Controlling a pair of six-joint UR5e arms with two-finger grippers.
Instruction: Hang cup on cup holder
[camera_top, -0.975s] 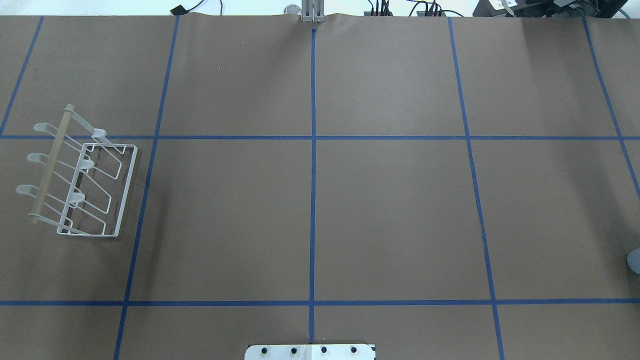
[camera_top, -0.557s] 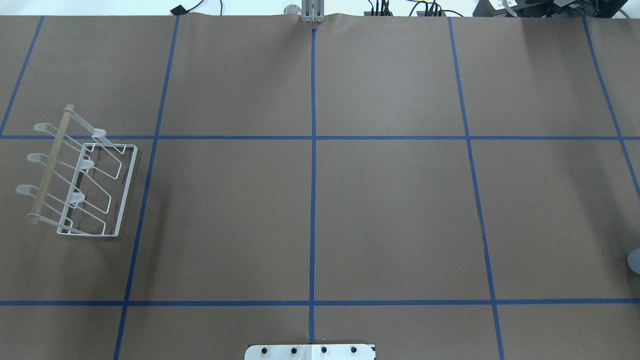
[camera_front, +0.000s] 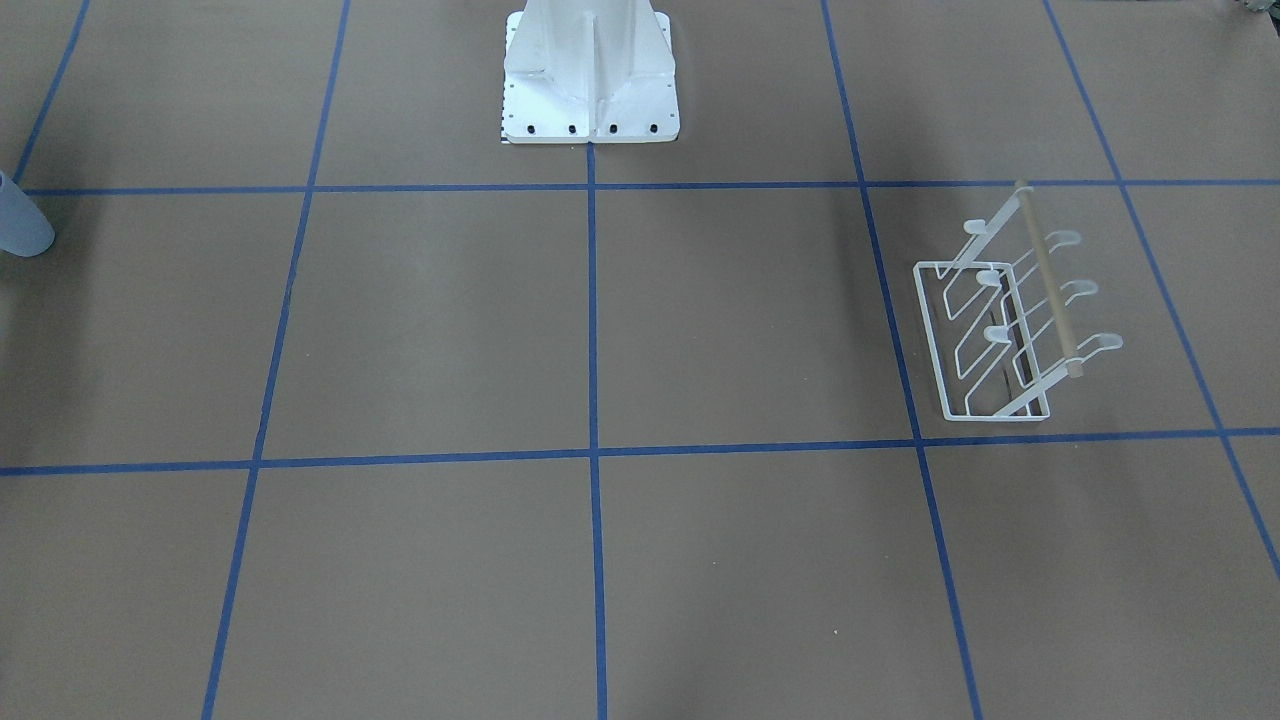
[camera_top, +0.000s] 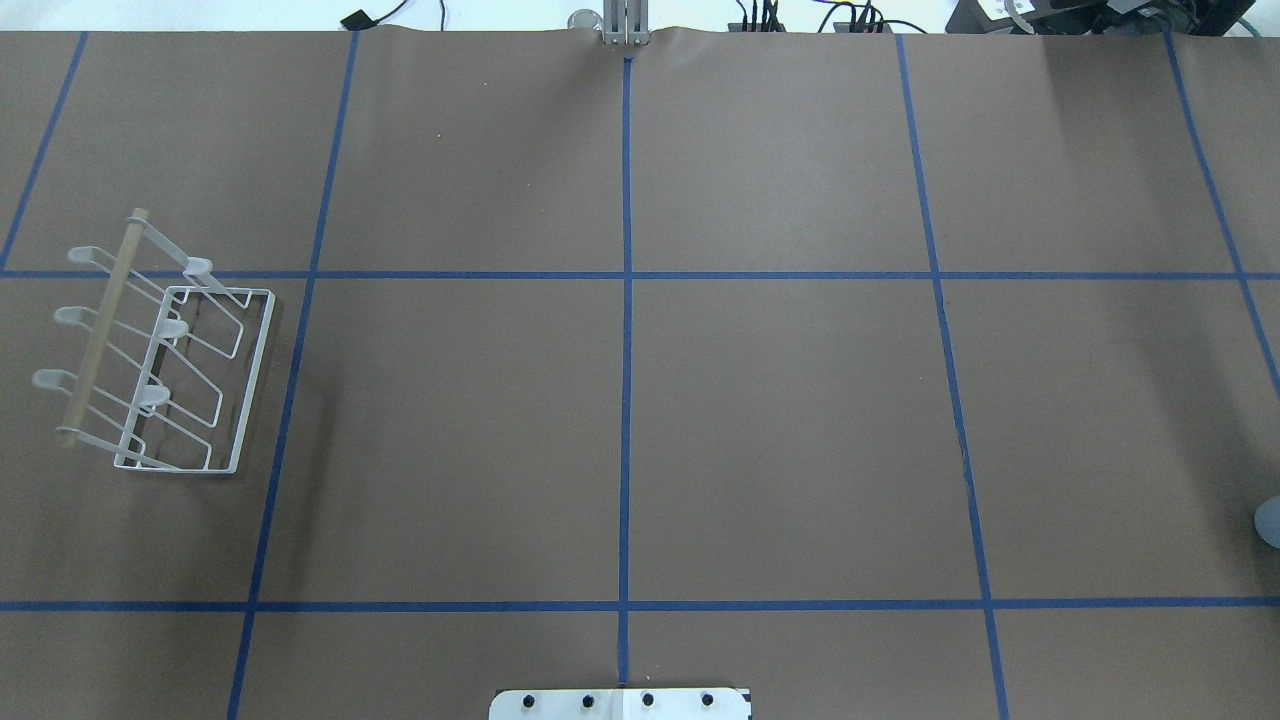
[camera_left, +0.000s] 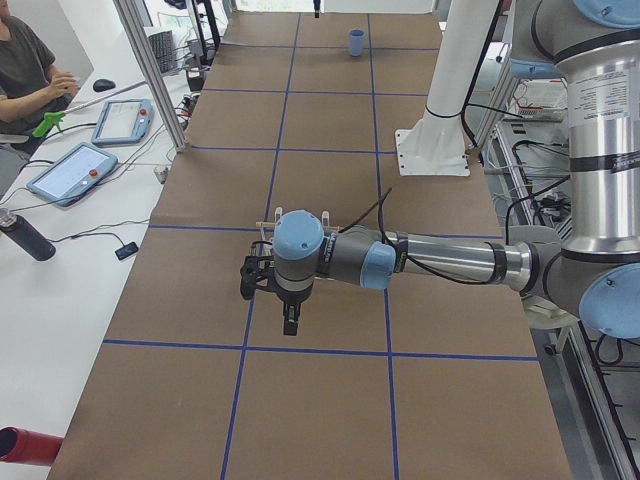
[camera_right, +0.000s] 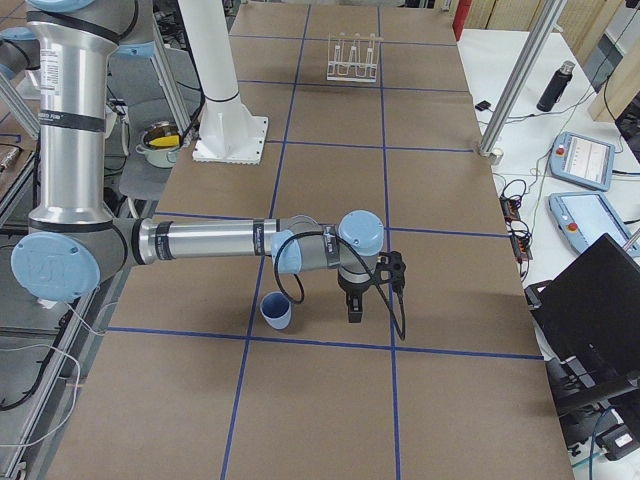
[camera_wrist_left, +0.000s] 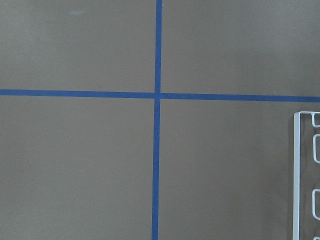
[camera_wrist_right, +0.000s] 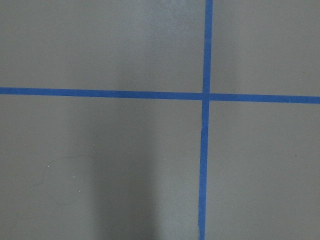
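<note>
1. The table (camera_top: 780, 420) is covered in brown paper with a grid of blue tape lines. The white robot pedestal (camera_top: 620, 703) stands at the middle of the robot's long edge.
2. The cup (camera_right: 276, 311) stands upright, mouth up, near the desk's end on the robot's right. It sits somewhat closer to the robot's long edge than to the operators' edge. Both fixed top views catch only a sliver of it at their borders (camera_top: 1268, 520) (camera_front: 20, 220).
3. The cup holder (camera_top: 172, 328) stands on its rectangular base near the opposite end of the desk, on the robot's left, well apart from the cup. Its wooden rod (camera_top: 100, 330) runs across the top on the side facing that end. The capped prongs angle up from the base on both sides of the rod.
4. The right gripper (camera_right: 354, 312) points straight down above the table, near the cup but apart from it. It shows only in the side view, so I cannot tell how its jaws stand.
5. The left gripper (camera_left: 290, 326) also points down over the paper, close to the cup holder. Only the left side camera sees it, so its jaw state cannot be told either.
6. The left wrist camera shows one long wire of the rack's base (camera_wrist_left: 296, 175) at its right border.
7. A person (camera_left: 25, 60) sits at the white side desk along the operators' edge.
</note>
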